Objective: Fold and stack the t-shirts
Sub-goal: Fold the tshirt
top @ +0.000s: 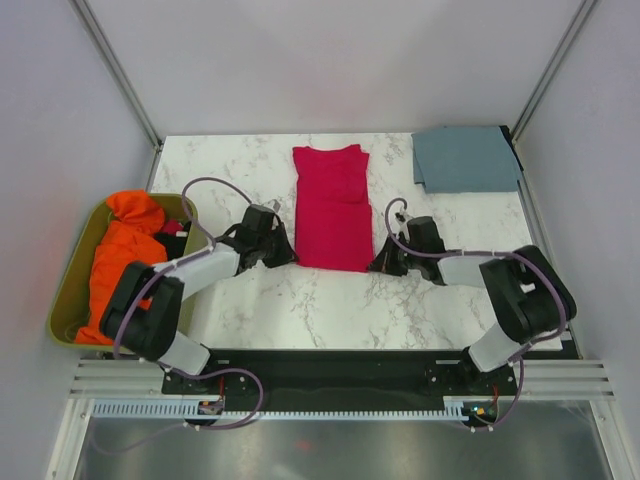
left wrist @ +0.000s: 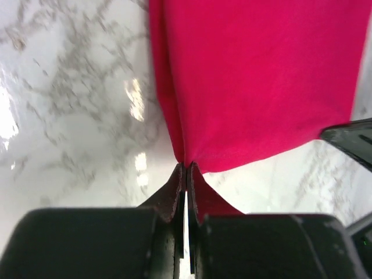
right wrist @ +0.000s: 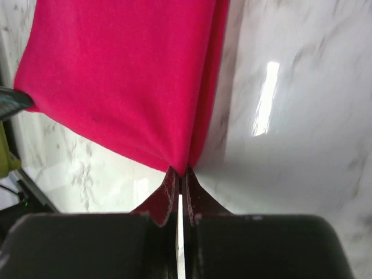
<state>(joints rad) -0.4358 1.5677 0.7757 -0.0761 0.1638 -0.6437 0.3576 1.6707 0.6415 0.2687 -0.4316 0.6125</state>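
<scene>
A crimson-red t-shirt (top: 333, 207) lies in a long folded strip in the middle of the marble table, collar end far from me. My left gripper (top: 291, 258) is shut on its near left corner (left wrist: 187, 158), the cloth pinched between the fingertips. At the near right corner (right wrist: 183, 168) my right gripper (top: 379, 264) is shut on the cloth the same way. A slate blue-grey t-shirt (top: 466, 158) sits folded into a rectangle at the far right corner.
An olive bin (top: 72, 290) at the left table edge holds orange cloth (top: 122, 252). White walls with metal rails close the table on three sides. The black arm base rail (top: 340, 375) runs along the near edge.
</scene>
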